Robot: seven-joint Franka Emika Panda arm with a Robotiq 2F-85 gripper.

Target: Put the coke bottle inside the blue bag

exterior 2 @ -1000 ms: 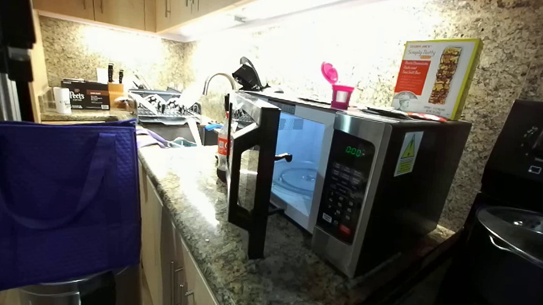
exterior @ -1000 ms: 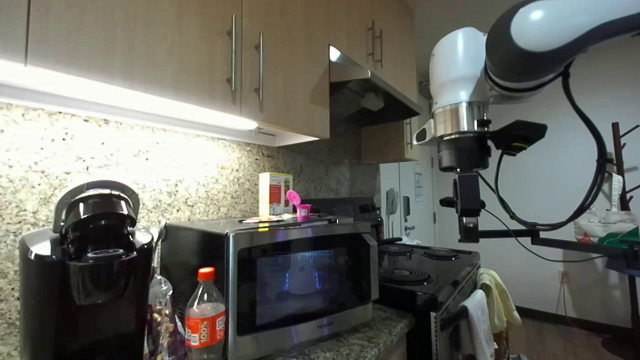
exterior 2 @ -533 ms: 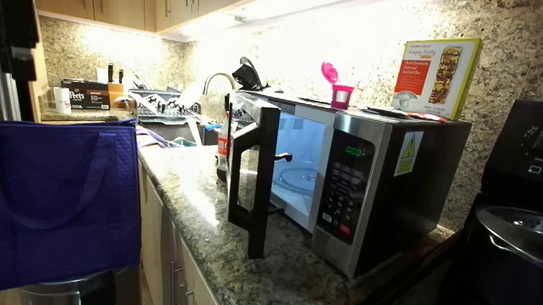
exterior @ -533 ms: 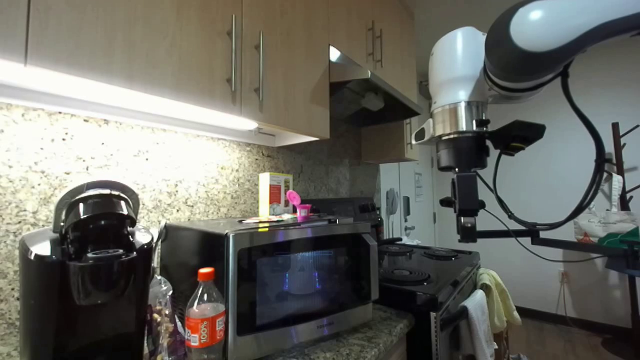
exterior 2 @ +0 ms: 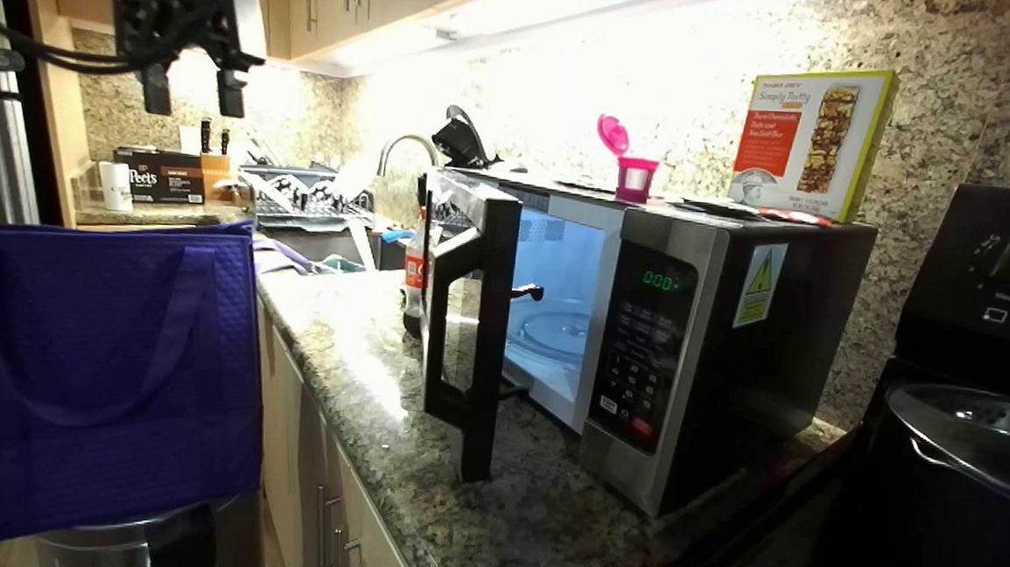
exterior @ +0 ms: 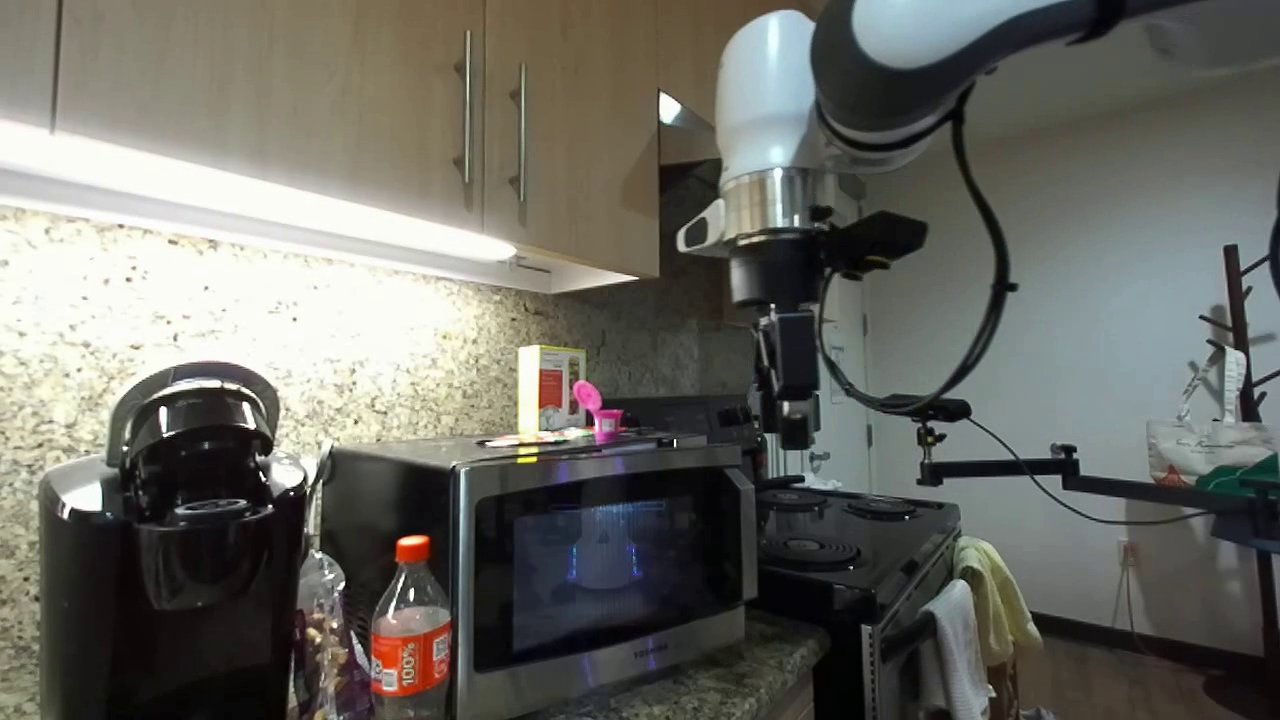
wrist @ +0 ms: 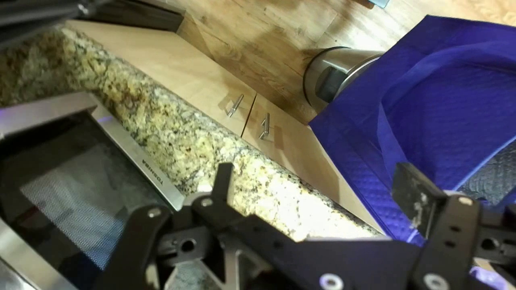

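Gripper [exterior 2: 194, 109] points down, jaws apart and empty, well clear of the coke bottle [exterior: 411, 645]. Bottle's upright just beside the microwave [exterior 2: 652, 345]; in an exterior view it's on the counter [exterior 2: 380, 390], partly hidden by the swung-out microwave door [exterior 2: 491, 344], can't tell if it touches the microwave. Blue bag [exterior 2: 103, 329] is alongside the counter, bottle outside it; wrist view has the counter running between microwave and bag.

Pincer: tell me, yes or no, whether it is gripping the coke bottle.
No: in an exterior view the pincer hangs open, apart from the coke bottle.
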